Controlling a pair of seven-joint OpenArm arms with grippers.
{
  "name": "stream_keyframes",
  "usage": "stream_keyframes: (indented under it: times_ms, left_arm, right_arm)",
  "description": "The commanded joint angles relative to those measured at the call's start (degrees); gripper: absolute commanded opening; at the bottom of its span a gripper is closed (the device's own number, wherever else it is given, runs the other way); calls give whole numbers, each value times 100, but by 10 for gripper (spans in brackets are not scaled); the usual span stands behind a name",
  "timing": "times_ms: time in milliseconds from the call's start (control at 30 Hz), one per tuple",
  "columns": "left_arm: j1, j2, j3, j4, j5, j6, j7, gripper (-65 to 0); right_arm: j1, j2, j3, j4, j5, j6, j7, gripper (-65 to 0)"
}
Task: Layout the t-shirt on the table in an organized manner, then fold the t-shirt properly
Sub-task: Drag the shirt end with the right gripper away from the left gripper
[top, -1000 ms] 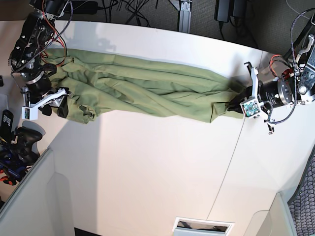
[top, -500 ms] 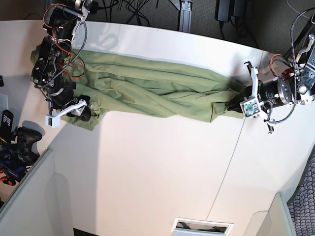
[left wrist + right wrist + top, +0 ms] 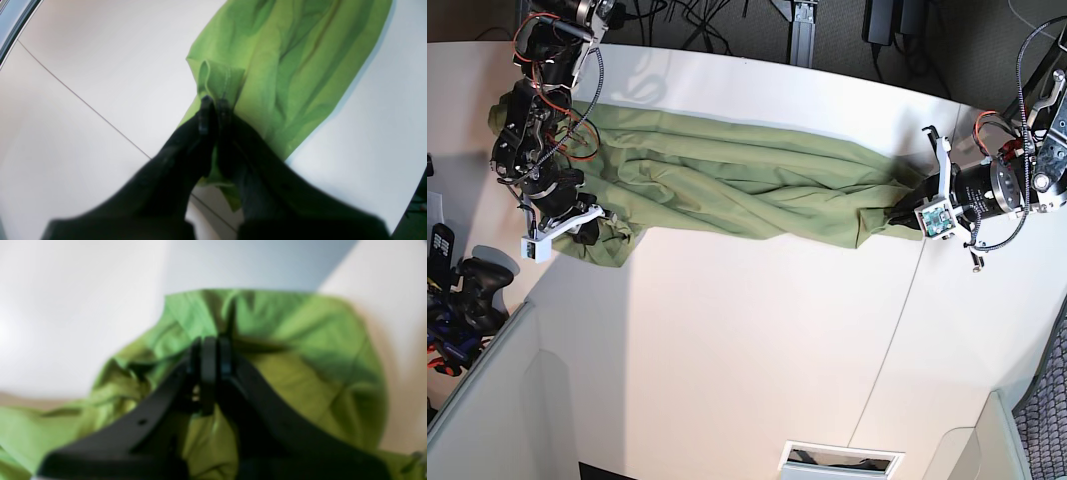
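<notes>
T-shirt [image 3: 737, 185] pinched between both grippers

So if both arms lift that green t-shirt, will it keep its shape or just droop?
It will probably droop: the t-shirt lies in soft ropey wrinkles between the two pinch points. It looks light and thin, bunching easily at the left end effector, and likely drags rather than slides.

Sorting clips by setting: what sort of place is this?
Probably a robotics lab bench: a bare white table, loose cables behind it, and a game controller beside it.
</notes>
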State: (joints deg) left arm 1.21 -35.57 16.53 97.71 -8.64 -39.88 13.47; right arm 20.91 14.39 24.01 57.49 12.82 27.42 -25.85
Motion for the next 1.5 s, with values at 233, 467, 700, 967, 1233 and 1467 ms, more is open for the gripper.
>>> stream_keyframes:
  times_ms: [233, 467, 700, 967, 1233, 1467]
  left_arm:
    - [-192, -96, -48, 66, 98, -12, -122, -650]
    - [-343, -96, -48, -101, 101, -12, -107, -650]
    - [-323, -168, -48, -205, 96, -12, 11, -650]
    - [-323, -323, -48, -205, 74, -12, 7, -650]
    - [-323, -352, -48, -205, 72, -12, 11, -477]
    - [-328, -350, -50, -205, -164, -12, 7, -349]
  right_arm:
    - [-164, 177, 9, 1582, 358, 4, -120, -650]
    - [-743, 468, 9, 2662, 680, 4, -186, -650]
    - [-1690, 514, 31, 3604, 868, 2, -396, -650]
    - [-2763, 511, 166, 4415, 868, 2, -398, -650]
    - [-3073, 514, 164, 4551, 863, 0, -315, -650]
    - [-2319, 564, 164, 4428, 658, -2, -131, -650]
